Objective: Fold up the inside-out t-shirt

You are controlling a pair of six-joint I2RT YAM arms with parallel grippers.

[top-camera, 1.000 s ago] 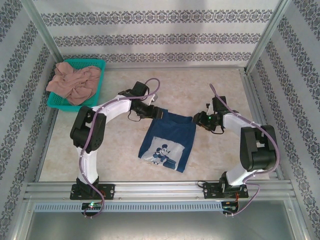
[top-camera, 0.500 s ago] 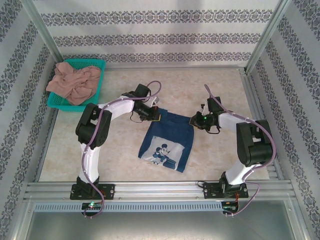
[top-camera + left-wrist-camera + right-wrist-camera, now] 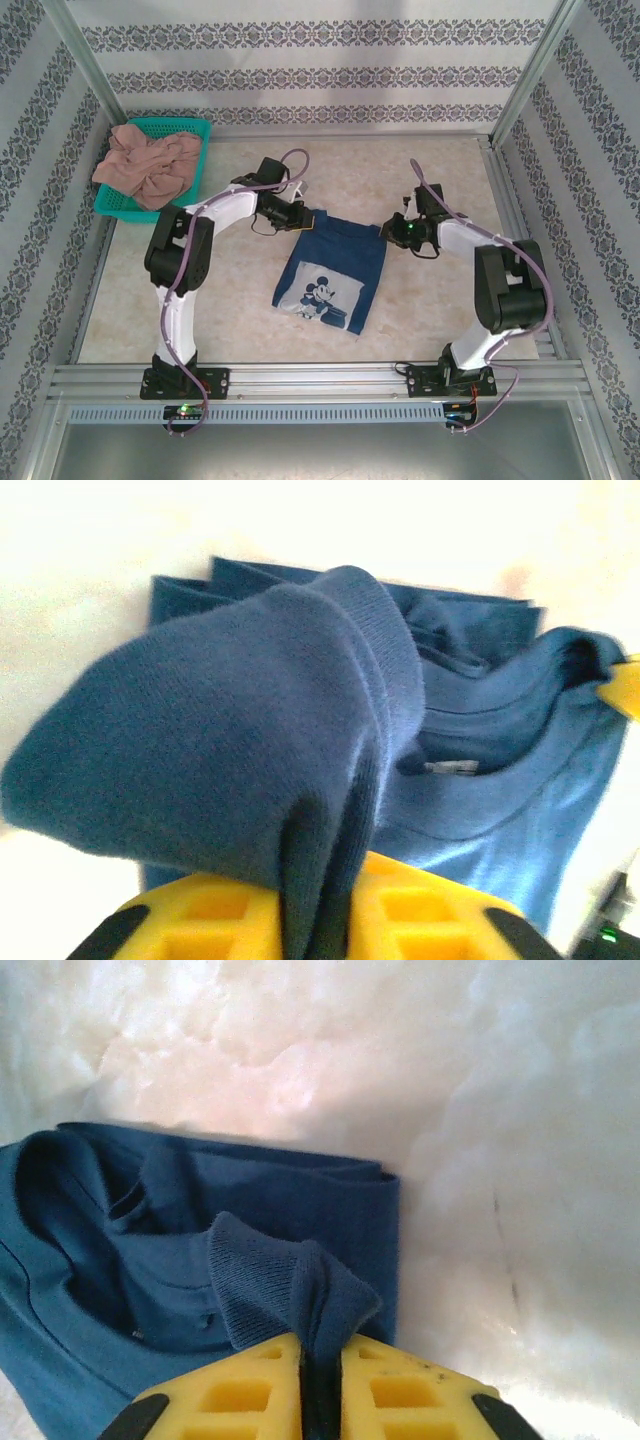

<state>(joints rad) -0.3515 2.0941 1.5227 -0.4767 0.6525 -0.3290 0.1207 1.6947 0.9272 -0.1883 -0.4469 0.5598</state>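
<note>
Yellow plastic fingers (image 3: 230,920) of the left gripper (image 3: 320,915) are pinched shut on a bunched fold of ribbed blue knit, bottom centre of the left wrist frame. The right gripper (image 3: 320,1385) is the same, clamped on a ribbed fold at the bottom centre of its frame.

Both folds belong to the dark navy blue short-sleeved cotton t-shirt (image 3: 335,265). It lies mid-frame in the overhead view on the pale marbled table (image 3: 240,300), white cartoon print toward the lower edge. The grippers hold its upper edge, one at each corner.

Step, as I read it: grasp done, fold not yet made. Next: open both grippers and let go of the corners, leaving the shirt lying on the table.

The teal plastic basket (image 3: 203,150) with the pinkish-tan garment (image 3: 150,165) is upper left, well apart.
</note>
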